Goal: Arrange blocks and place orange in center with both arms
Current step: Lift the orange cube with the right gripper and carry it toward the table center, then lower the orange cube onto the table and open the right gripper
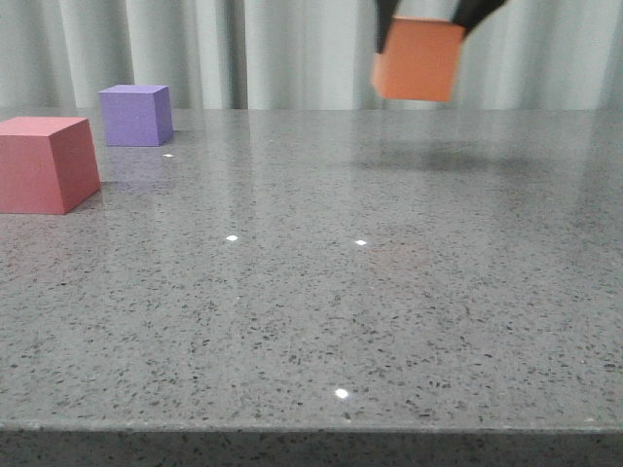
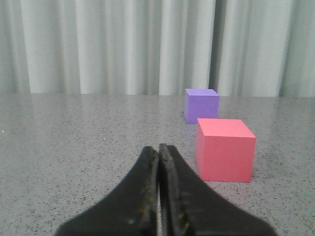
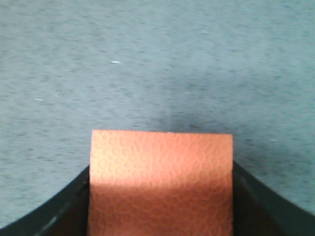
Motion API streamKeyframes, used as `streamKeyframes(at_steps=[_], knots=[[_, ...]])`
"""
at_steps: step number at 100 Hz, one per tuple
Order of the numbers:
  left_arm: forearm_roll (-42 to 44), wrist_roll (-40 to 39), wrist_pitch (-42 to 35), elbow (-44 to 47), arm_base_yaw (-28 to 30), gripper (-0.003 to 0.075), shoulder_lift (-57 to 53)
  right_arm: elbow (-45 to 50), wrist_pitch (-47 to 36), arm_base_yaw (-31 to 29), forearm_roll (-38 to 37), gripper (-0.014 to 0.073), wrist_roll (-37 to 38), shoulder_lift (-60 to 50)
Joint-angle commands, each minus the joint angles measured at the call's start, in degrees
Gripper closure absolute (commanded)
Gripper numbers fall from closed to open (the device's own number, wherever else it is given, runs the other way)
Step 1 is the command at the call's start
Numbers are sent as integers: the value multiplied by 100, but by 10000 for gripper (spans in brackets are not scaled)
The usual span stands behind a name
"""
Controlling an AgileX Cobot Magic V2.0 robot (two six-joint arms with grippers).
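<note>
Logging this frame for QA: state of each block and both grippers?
orange cube: held in the air by the right gripper, off the table, slightly tilted
pinkish-red cube: resting on the table, free
purple cube: resting on the table, free
right gripper: shut on the orange cube
left gripper: shut, empty

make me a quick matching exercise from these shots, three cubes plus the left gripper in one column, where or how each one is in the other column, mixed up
Column one:
1. orange cube
2. pinkish-red cube
3. purple cube
4. left gripper

Column two:
a. on the table, farthest back near the curtain
b. shut, holding nothing
c. held in the air by the right gripper
d. on the table at the left edge of the front view

Pairs: 1-c, 2-d, 3-a, 4-b
</note>
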Motion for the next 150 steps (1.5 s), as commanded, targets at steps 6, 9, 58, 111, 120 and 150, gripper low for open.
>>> streamKeyframes(at_steps=[6,9,58,111,120,150], knots=[[-20,-33,-446,252,17,739,-176,-590,-203,345,-290,202,377,38],[-20,-33,-446,252,17,739,-176,-704,-171,412,-290,202,395,139],[-20,-33,-446,252,17,739,-176,-2598,502,1170,-730,202,986,1641],[-20,-33,-446,252,17,739,-176,-2628,524,1170,-643,216,1190,1963],[-20,-33,-446,252,17,739,-176,-2628,497,1170,-635,172,1190,1972],[-20,-33,-446,252,17,739,-176,-2628,503,1170,-673,-69,1160,1792]])
